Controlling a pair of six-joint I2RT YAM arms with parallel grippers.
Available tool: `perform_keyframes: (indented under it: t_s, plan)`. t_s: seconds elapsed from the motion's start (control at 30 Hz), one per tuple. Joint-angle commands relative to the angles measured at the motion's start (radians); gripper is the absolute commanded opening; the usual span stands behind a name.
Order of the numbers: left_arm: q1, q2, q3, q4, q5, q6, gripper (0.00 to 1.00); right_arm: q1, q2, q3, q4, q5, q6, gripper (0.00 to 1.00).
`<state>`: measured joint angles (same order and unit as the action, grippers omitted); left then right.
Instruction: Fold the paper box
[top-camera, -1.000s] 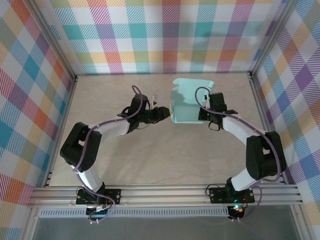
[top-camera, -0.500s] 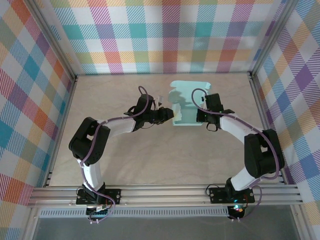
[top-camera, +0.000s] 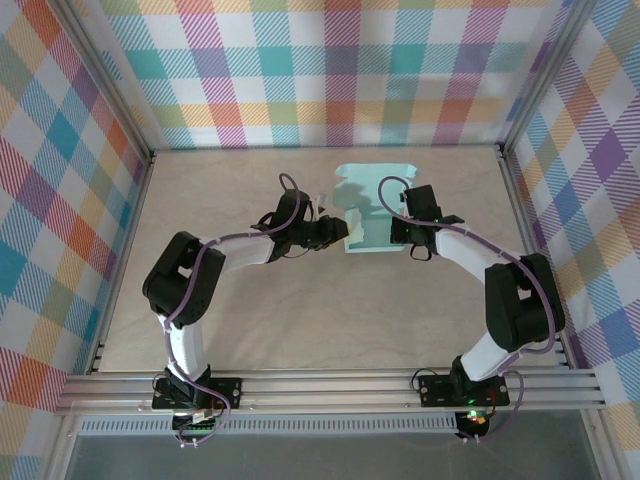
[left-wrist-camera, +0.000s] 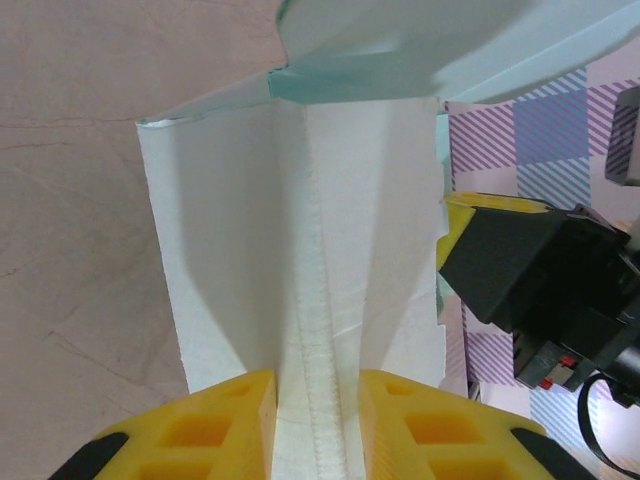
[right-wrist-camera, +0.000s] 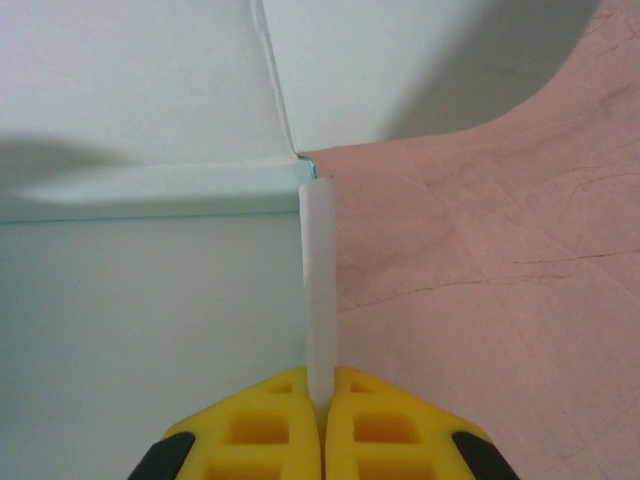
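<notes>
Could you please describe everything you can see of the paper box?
The paper box is thin pale mint card, whitish on some faces, partly folded with panels standing up rather than lying flat. It sits at the far middle of the table. The left gripper has its yellow fingers still part open at a creased panel on its left side; the right gripper is pinched shut on a thin upright edge on its right. One flap has a curved cut edge. No tears are visible.

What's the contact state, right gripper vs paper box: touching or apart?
Touching. Right wrist view: the right gripper is pinched shut on a flap edge of the paper box, no gap.
</notes>
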<state>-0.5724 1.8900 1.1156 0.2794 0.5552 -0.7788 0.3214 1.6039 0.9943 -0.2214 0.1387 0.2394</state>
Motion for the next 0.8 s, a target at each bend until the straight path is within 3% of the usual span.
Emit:
perform_keyframes:
  t_s: [0.0, 0.47, 0.77]
  plan:
    - [-0.015, 0.020, 0.031, -0.028, -0.011, -0.024, 0.27, 0.016, -0.006, 0.023, 0.011, -0.071, 0.018, 0.00]
    - [-0.018, 0.077, 0.045, -0.089, -0.069, -0.033, 0.19, 0.015, 0.003, 0.001, 0.058, -0.185, 0.129, 0.00]
    - [-0.044, 0.100, 0.116, -0.264, -0.157, 0.039, 0.18, 0.015, 0.016, -0.005, 0.076, -0.218, 0.172, 0.00]
